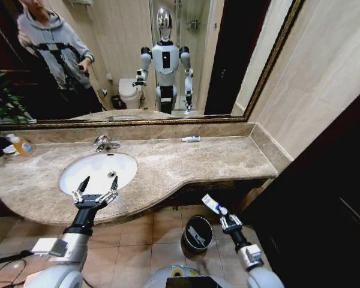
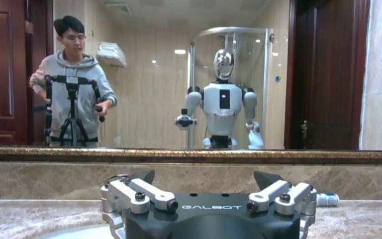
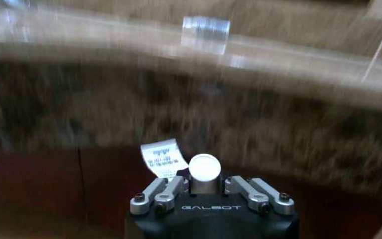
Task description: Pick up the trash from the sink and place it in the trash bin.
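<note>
The white oval sink [image 1: 90,174] sits in the marble counter, with a chrome faucet [image 1: 103,143] behind it. My left gripper [image 1: 95,191] hovers open over the basin's front rim, its fingers [image 2: 141,177] spread wide and holding nothing. Lower right, below the counter's edge, my right gripper [image 1: 227,219] is shut on a small white tube with blue marks [image 1: 210,204]; its round cap [image 3: 204,167] and flat printed end [image 3: 162,158] stick out past the fingers. The black trash bin [image 1: 197,233] stands on the floor just left of that gripper. A second tube [image 1: 191,138] [image 2: 327,199] lies by the back wall.
A clear bottle with orange liquid [image 1: 23,146] stands at the counter's far left. A gold-framed mirror [image 1: 168,60] runs along the back wall. A dark wall or door [image 1: 324,198] closes in the right side. The floor around the bin is tiled.
</note>
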Available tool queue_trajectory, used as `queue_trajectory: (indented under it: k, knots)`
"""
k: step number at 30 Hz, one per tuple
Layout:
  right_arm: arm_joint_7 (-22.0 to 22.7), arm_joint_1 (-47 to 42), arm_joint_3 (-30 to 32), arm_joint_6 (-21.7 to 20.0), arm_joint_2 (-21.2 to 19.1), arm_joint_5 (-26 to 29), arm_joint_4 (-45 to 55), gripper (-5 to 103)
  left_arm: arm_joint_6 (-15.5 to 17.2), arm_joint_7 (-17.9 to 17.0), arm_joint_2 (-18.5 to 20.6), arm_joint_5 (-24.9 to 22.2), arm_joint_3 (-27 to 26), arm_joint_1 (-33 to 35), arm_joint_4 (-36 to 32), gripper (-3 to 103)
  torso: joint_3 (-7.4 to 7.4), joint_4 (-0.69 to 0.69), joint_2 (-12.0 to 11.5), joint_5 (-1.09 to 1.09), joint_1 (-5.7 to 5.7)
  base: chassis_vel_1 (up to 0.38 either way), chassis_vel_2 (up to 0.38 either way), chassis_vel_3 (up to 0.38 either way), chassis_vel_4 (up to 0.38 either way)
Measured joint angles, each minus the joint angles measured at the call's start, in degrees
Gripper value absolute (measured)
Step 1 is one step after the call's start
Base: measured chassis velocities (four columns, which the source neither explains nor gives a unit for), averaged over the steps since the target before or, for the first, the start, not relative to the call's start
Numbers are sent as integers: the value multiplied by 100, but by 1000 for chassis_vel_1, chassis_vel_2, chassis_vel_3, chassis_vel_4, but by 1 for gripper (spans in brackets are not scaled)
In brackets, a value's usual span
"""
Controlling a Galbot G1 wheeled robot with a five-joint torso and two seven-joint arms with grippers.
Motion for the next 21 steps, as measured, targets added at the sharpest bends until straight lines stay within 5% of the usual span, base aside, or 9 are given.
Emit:
queue_trajectory:
  k: [21]
  knots:
    - [-413,2735,-489,212,749,-1319,-5050,24,0,0,0,0,0,0,0,100,1,0,0,0,1,0,0,0,0]
